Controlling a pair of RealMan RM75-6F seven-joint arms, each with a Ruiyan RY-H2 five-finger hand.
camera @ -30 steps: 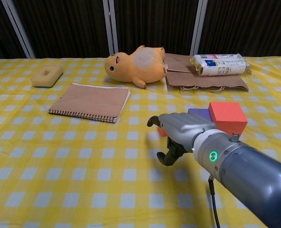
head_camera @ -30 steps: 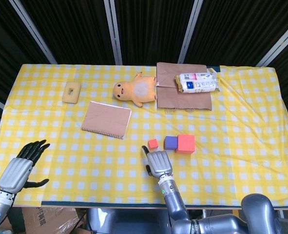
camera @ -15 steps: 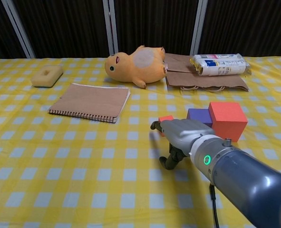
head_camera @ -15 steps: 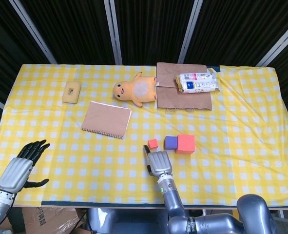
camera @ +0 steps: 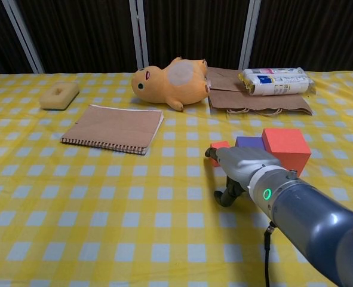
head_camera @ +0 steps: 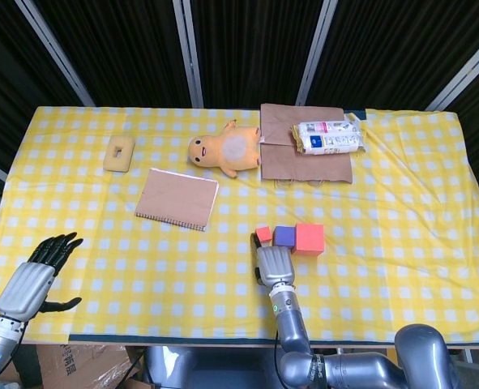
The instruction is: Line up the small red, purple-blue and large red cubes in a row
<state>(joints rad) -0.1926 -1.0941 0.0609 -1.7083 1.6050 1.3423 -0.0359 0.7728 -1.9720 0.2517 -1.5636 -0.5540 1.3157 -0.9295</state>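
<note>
Evidently our right hand's (head_camera: pixel 274 264) fingers (camera: pixel 214 153) grasp nothing; they lie against the small red cube (head_camera: pixel 263 235) as a pusher (left hand (head_camera: pixel 35 277) spread, idle). It sits just beside the purple-blue cube (head_camera: pixel 284 236), which touches the large red cube (head_camera: pixel 309 238).

red foam cubes: 2, one small (head_camera: pixel 263 235), one large (head_camera: pixel 309 239) | purple-blue foam cube (head_camera: pixel 284 237): 1 | orange plush toy (head_camera: pixel 223 151): 1 | brown spiral notebook (head_camera: pixel 177 198): 1 | tan foam block with a hole (head_camera: pixel 120 152): 1 | brown paper bag (head_camera: pixel 304 156): 1 | white plastic-wrapped packet (head_camera: pixel 328 138): 1
</note>
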